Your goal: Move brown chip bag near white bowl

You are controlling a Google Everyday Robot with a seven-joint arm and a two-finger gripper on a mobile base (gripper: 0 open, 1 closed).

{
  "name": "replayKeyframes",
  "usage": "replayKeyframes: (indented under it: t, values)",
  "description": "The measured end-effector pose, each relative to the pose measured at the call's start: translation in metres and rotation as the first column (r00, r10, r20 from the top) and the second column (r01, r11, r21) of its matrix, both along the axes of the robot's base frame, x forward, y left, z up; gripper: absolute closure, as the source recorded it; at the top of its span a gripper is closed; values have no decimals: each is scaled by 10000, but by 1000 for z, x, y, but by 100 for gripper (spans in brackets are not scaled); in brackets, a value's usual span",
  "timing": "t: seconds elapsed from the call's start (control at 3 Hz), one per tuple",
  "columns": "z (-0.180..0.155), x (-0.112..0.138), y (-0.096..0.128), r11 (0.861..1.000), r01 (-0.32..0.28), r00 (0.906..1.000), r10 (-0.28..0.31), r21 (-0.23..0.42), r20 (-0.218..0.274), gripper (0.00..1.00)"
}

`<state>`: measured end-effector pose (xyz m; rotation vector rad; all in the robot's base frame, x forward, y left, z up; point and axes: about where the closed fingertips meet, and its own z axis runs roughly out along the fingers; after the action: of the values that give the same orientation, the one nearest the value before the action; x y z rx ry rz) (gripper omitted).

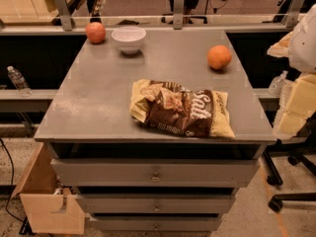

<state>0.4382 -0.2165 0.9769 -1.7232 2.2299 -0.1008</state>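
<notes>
The brown chip bag (181, 108) lies flat on the grey cabinet top (98, 93), near the front edge and right of centre. It is crinkled, with pale yellow ends and white lettering. The white bowl (129, 38) stands upright at the back, left of centre, well apart from the bag. My gripper is in view. Its pale open fingers (298, 98) show at the right edge, beside the cabinet and not over it.
One orange fruit (96, 32) sits just left of the bowl, another (219, 57) at the back right. A railing (177, 19) runs behind the top. Drawers (155, 174) are below, and a cardboard box (47, 201) is at the lower left. A water bottle (18, 81) stands on the left ledge, and chair wheels (276, 201) are at the right.
</notes>
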Motion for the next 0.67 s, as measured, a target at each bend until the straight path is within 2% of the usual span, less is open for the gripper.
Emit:
replayKeyframes:
  t: [0.33,0.67]
  values:
    - [0,0,0,10000,0,10000,0,2,2,0]
    - [-2,18,17,9971,1,9999,11,760,-152,0]
